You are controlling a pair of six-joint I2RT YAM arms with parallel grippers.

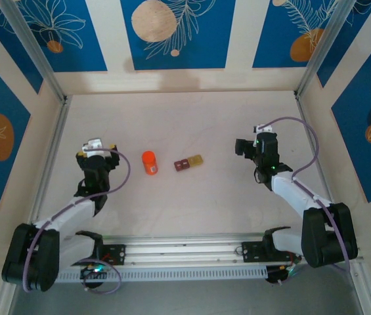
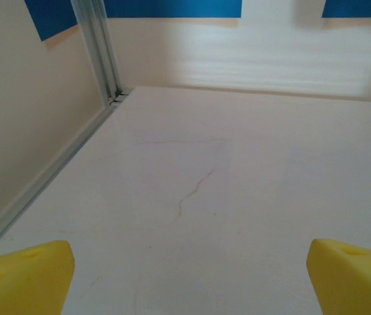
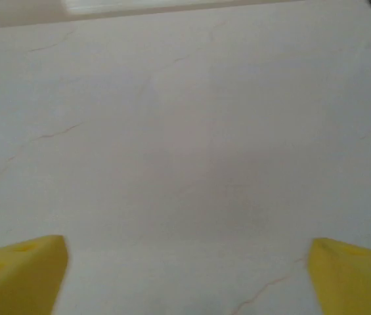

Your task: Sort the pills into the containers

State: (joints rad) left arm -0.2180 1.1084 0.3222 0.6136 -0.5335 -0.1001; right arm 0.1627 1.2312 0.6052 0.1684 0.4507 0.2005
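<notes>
Flanking the joined square containers (image 1: 189,162) and orange cylindrical bottle (image 1: 149,163), left end effector (image 2: 185,275) and right end effector (image 3: 185,275) gape wide.

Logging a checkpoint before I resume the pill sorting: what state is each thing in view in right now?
left hand: open, holding nothing.
right hand: open, holding nothing.
orange bottle: upright, apart from both hands.
containers: joined side by side, tops closed, contents too small to tell.
</notes>
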